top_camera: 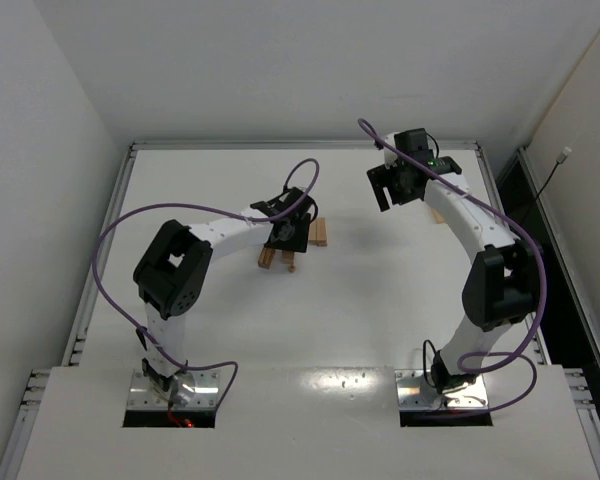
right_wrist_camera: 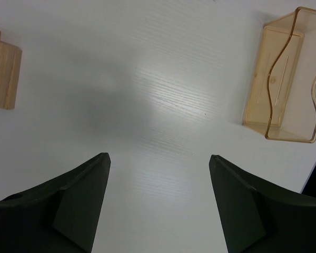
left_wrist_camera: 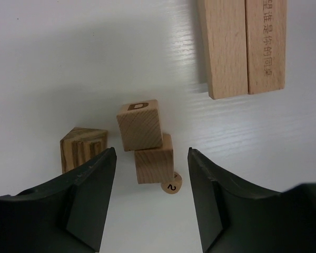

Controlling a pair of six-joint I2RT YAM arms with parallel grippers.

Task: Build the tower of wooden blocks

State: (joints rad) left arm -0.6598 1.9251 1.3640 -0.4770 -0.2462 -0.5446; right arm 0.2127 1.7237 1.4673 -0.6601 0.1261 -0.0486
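Observation:
Two light-tan wood bars (left_wrist_camera: 245,47) lie side by side on the white table, at the top right of the left wrist view; they also show in the top view (top_camera: 320,232). My left gripper (left_wrist_camera: 151,154) is open and empty just above two smaller wood blocks (left_wrist_camera: 139,126), seen end-on and touching each other. These also show in the top view (top_camera: 270,258). A striped block (left_wrist_camera: 83,147) sits by my left finger. My right gripper (right_wrist_camera: 159,156) is open and empty over bare table, far right of the blocks (top_camera: 388,188). No tower is in view.
A translucent tan plastic tray (right_wrist_camera: 284,79) lies at the upper right of the right wrist view. A wood block (right_wrist_camera: 2,74) sits at that view's left edge. A small round disc marked 2 (left_wrist_camera: 171,185) lies against the lower block. Raised rails (top_camera: 130,190) border the table.

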